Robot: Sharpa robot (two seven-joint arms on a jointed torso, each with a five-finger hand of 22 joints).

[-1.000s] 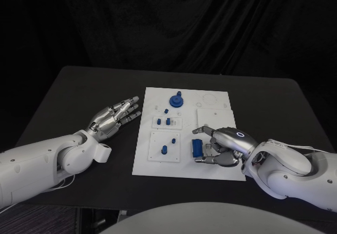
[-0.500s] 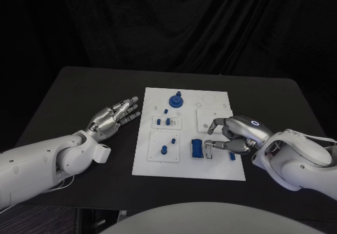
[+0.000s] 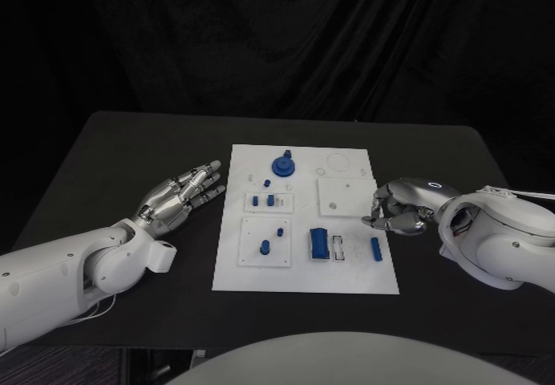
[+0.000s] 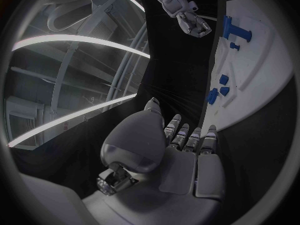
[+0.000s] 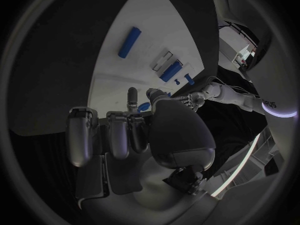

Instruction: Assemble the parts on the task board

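White task board (image 3: 304,269) at the table's (image 3: 115,160) centre carries our blue parts: a block (image 3: 318,243) in its slot and a loose bar (image 3: 376,248) near the right edge, both lengthwise front-to-back. Our right hand (image 3: 399,210) hovers curled, empty; our left hand (image 3: 180,195) hovers spread.

White task board (image 3: 303,273) on a black table (image 3: 115,160); its parts, such as the round piece (image 3: 285,166) at the far end, are blue. Both silver hands, apparently unpatterned, have white arms.
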